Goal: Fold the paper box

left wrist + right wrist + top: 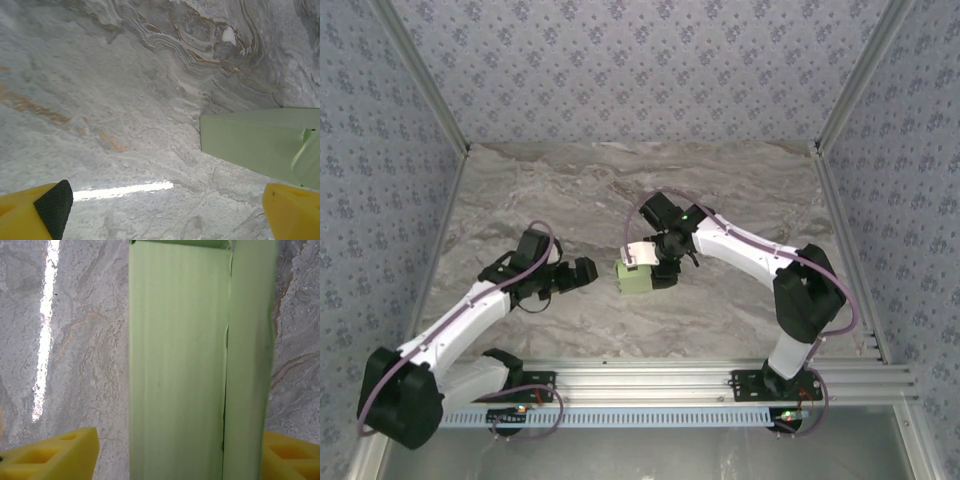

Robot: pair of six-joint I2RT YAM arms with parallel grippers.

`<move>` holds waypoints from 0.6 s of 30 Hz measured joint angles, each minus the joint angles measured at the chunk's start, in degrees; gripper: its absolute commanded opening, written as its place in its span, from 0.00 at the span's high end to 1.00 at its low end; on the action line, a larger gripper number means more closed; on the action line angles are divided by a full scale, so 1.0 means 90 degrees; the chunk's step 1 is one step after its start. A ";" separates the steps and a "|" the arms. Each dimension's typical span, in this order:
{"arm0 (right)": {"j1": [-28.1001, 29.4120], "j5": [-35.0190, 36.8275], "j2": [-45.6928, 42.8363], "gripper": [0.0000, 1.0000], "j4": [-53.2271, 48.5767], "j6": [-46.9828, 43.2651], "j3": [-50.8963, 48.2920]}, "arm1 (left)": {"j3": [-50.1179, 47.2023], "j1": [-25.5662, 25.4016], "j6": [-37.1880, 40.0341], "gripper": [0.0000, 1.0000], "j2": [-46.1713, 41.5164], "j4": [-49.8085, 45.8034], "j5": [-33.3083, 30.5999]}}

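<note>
Paper box (175, 365) — both ends cut off.

Top external cam: fixed high, above & behind the arm bases, tilted down & fwd over the whole tabletop (570, 190) to the papered back wall (640, 70); widest, farthest view. Left wrist cam: low, close to the tabletop, looking along it at a slant past the left jaws in the bottom corners; paper box (255, 145) cuts in at right. Right wrist cam: v. near, facing down past the right jaws, box running up the middle. All 3 share the box & marble beside it
</note>
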 measured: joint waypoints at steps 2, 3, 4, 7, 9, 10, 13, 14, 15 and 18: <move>0.0000 0.0007 0.0000 0.35 0.0005 0.0019 0.0000 | -0.0002 -0.0010 0.0005 0.01 0.0321 0.0233 0.0182; 0.0000 0.0017 0.0000 0.35 0.0000 0.0022 0.0000 | -0.0002 -0.0022 0.0005 0.01 0.0461 0.0338 0.0240; 0.0000 0.0027 0.0000 0.35 0.0002 0.0024 0.0000 | -0.0002 -0.0034 0.0012 0.01 0.0580 0.0435 0.0304; 0.0000 0.0034 0.0002 0.35 0.0000 0.0022 0.0000 | -0.0002 -0.0075 0.0019 0.01 0.0809 0.0729 0.0374; 0.0000 0.0056 0.0010 0.34 -0.0002 0.0022 0.0000 | -0.0002 -0.0080 0.0017 0.01 0.0879 0.0916 0.0430; 0.0000 0.0078 0.0022 0.33 -0.0007 0.0022 0.0000 | -0.0002 -0.0080 0.0017 0.01 0.0913 0.1027 0.0464; 0.0000 0.0097 0.0056 0.30 -0.0019 0.0022 0.0000 | -0.0002 -0.0107 -0.0002 0.01 0.1030 0.1256 0.0532; 0.0000 0.0097 0.0058 0.30 -0.0017 0.0024 0.0000 | -0.0002 -0.0126 -0.0005 0.01 0.1076 0.1328 0.0571; 0.0000 0.0097 0.0058 0.30 -0.0017 0.0024 0.0000 | -0.0002 -0.0153 -0.0005 0.01 0.1107 0.1379 0.0605; 0.0000 0.0097 0.0061 0.30 -0.0015 0.0024 0.0000 | 0.0000 -0.0250 -0.0005 0.01 0.1197 0.1460 0.0658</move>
